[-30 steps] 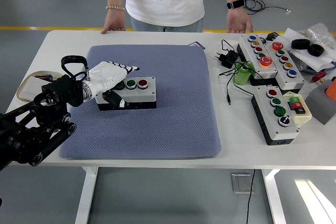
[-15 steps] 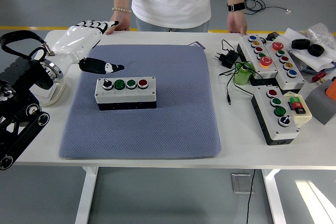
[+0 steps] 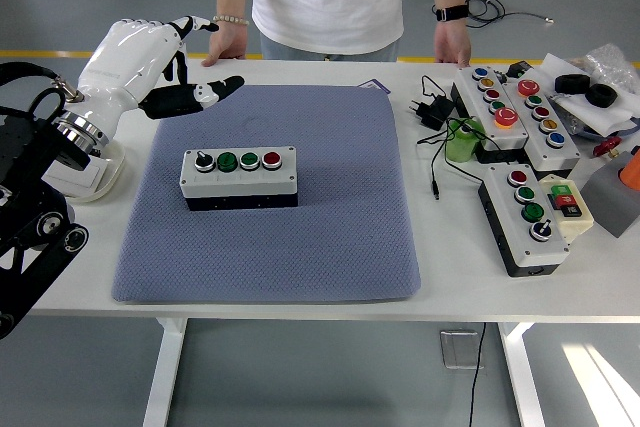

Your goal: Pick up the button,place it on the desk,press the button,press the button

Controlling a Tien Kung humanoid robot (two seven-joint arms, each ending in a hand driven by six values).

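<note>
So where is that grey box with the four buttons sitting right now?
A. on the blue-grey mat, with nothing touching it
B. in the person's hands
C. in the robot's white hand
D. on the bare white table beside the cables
A: the button box lies on the mat, while the robot's left hand hangs open above the mat's far left corner, clear of it.

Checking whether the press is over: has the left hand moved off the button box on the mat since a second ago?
Yes. The left hand has lifted away toward the mat's far-left corner; the button box stayed put.

A robotics lab: control boxes (image 3: 527,215), cables (image 3: 436,152) crowd a white table (image 3: 470,277).
</note>
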